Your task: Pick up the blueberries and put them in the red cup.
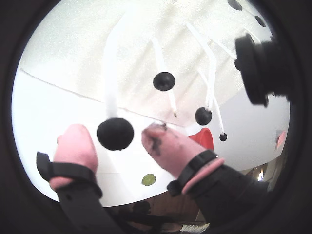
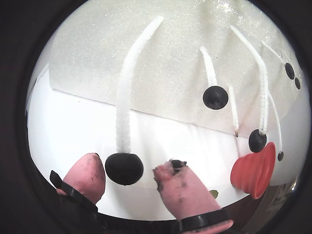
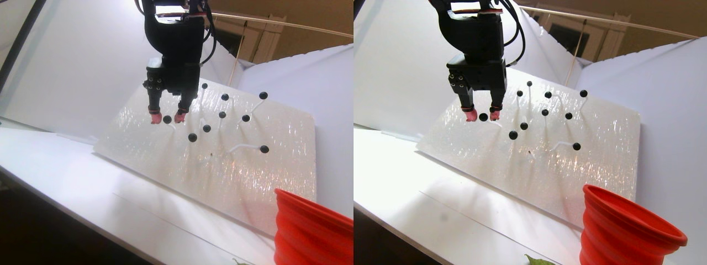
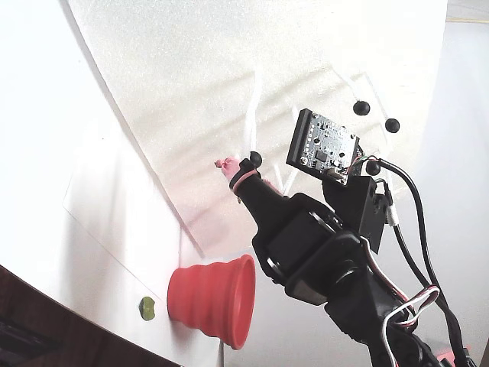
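The tool [image 2: 130, 178] is spread apart with its two pink fingertips [image 1: 75, 146] either side of one of the blueberries [image 2: 124, 168], which sits in the gap at the end of its fuzzy white stem [image 2: 127, 92]; in both wrist views there's a sliver of daylight on each side of the ball, so it's bracketed, not squeezed. The right pad looks pretty grubby with dark smudges. Past that, more blueberries hang on their stems off the tilted sparkly white board [image 3: 221, 160], a handful scattered across its upper half in the stereo pair view. The red cup [image 4: 218, 298] is well apart from the tool, down by the board's low edge on the white tabletop [image 3: 83, 171]; in the fixed view it appears tipped sideways with the rim facing right. Just beside it near the tabletop edge there's a small yellow-green blob [image 4: 147, 308].
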Tool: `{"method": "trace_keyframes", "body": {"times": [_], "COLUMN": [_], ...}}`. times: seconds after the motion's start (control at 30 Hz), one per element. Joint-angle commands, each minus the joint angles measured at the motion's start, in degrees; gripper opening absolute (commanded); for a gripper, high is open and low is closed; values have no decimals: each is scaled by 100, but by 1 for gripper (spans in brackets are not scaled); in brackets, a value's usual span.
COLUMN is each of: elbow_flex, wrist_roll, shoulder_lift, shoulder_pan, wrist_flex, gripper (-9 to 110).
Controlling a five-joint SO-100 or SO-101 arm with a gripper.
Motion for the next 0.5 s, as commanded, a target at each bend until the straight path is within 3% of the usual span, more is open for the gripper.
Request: {"method": "trace_keyframes", "body": {"times": [0.0,0.47], "elbow_flex": [-598,-615], "wrist_roll": [62,264], "shoulder_lift": [62,-26], "shoulder_pan": [62,0], "wrist_flex": [-202,-396], "gripper": [20,18]}}
